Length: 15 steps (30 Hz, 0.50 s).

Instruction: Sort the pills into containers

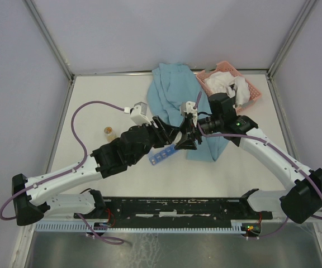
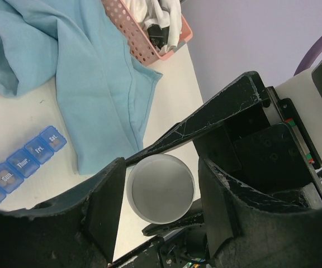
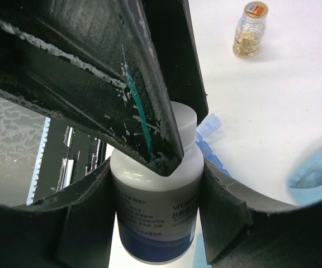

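Pills (image 3: 244,47): tiny pale tan pellets, heaped in clear glass vial (image 3: 250,28), upright on white counter (image 3: 273,111), well apart from both hands.
Containers (image 2: 24,162): narrow translucent blue strip of square, day-labelled compartments, flat near left hand (image 2: 162,184).
Left hand narrow around round white cap (image 2: 160,195), contact unclear.
Right hand (image 3: 156,192) clamped on smooth white bottle (image 3: 155,229).

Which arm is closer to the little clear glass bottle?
Left. The left arm passes just beside the small clear glass bottle; the right arm lies well away, beyond the left one.
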Each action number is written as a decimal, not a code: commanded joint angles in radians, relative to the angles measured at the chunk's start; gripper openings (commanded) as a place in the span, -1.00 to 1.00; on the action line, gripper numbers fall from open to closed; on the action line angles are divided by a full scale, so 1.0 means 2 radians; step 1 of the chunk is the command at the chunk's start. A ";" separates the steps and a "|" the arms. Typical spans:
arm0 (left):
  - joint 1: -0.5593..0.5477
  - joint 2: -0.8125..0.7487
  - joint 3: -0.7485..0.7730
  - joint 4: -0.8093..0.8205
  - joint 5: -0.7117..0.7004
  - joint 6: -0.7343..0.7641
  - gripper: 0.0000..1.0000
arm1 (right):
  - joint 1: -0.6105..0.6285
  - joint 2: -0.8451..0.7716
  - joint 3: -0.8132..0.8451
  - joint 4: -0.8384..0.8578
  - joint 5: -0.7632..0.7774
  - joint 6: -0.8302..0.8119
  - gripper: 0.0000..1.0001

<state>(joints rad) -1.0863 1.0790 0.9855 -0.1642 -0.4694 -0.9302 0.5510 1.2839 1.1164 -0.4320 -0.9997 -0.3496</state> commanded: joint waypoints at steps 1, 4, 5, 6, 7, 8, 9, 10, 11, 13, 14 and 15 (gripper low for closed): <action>-0.003 0.000 0.022 -0.001 0.005 -0.013 0.22 | 0.001 -0.010 0.026 0.005 0.001 -0.007 -0.82; -0.004 0.001 0.022 -0.004 0.006 -0.011 0.15 | 0.001 -0.009 0.026 0.004 0.001 -0.007 -0.82; -0.004 0.001 0.023 -0.006 0.006 -0.010 0.13 | 0.001 -0.010 0.026 0.004 0.002 -0.007 -0.82; -0.004 0.001 0.024 -0.008 0.005 -0.010 0.10 | 0.001 -0.011 0.026 0.004 0.002 -0.007 -0.82; -0.004 0.001 0.024 -0.010 0.006 -0.010 0.08 | 0.001 -0.011 0.026 0.004 0.002 -0.006 -0.82; -0.004 0.001 0.024 -0.011 0.008 -0.008 0.02 | 0.001 -0.010 0.026 0.004 0.002 -0.007 -0.82; -0.003 0.001 0.023 -0.009 0.010 -0.004 -0.05 | 0.001 -0.010 0.026 0.004 0.002 -0.007 -0.82; -0.004 0.001 0.024 -0.010 0.013 0.000 -0.13 | 0.001 -0.010 0.027 0.005 0.002 -0.007 -0.82; -0.003 0.001 0.024 -0.009 0.016 0.005 -0.25 | 0.001 -0.009 0.026 0.004 0.002 -0.007 -0.82; -0.004 0.001 0.022 -0.005 0.026 0.022 -0.48 | 0.001 -0.009 0.028 0.004 -0.001 -0.005 -0.82; -0.003 0.000 0.021 0.000 0.034 0.036 -0.57 | 0.001 -0.008 0.027 0.005 -0.003 -0.003 -0.82; -0.003 -0.002 0.015 0.008 0.045 0.054 -0.61 | 0.001 -0.008 0.029 0.004 -0.006 -0.001 -0.82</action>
<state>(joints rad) -1.0897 1.0821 0.9920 -0.1879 -0.4381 -0.9215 0.5518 1.2839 1.1202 -0.4435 -0.9882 -0.3496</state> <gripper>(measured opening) 0.503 0.598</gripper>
